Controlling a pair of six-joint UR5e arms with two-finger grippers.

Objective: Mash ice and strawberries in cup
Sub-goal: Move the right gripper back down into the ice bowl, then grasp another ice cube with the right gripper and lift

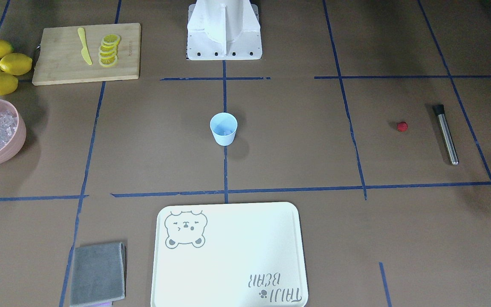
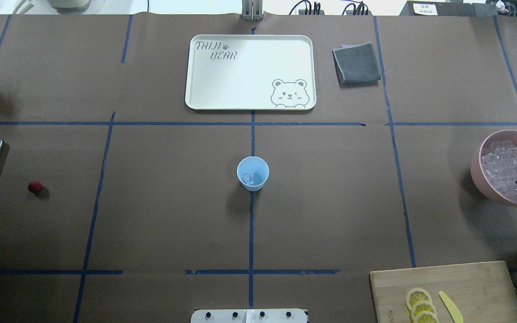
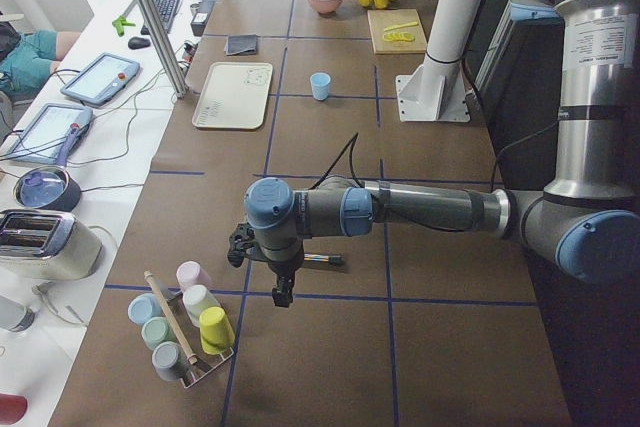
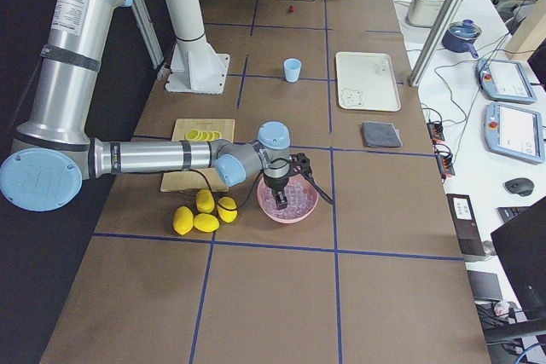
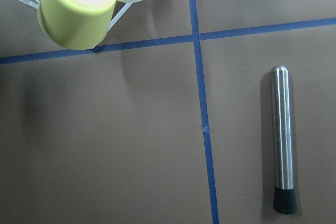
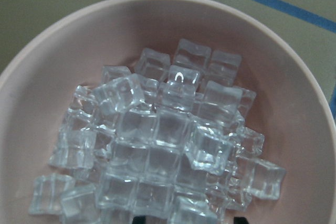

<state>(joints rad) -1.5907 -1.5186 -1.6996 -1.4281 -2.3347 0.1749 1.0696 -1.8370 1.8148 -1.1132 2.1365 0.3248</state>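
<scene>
Cup [image 2: 252, 173]: small, light blue, tapered, no handle. It stands upright at the table's centre, on the blue tape line that runs out from the robot base. Clear ice pieces [image 2: 249, 178] lie on its bottom; count not readable. No red shows inside it.

Strawberry [image 1: 402, 126]: 1 small round red berry, lying on bare table far out on the robot's left side, well apart from the cup. A green top cannot be made out. Steel muddler [image 1: 445, 134] with a black tip lies just beyond it, near but not touching.

Ice [image 6: 157, 145]: glassy cubes heaped in the pink bowl [image 6: 47, 51] at the robot's far right, well apart from the cup.

Right gripper [image 4: 281, 200]: pointing down over the bowl. In the wrist view 2 dark fingertips [image 6: 139, 219] show at the bottom edge, set apart, with nothing seen held between them.

Left gripper [image 3: 283, 295]: hanging above the table beside the muddler and close to the cup rack [image 3: 185, 327]; whether its fingers are wide or narrow cannot be told.

Around: 4 lemons [image 1: 2, 64] beside the bowl, cutting board [image 1: 66, 64] with lemon slices [image 1: 109, 50] and yellow knife [image 1: 84, 47], cream tray [image 1: 228, 256], grey cloth [image 1: 97, 273].
</scene>
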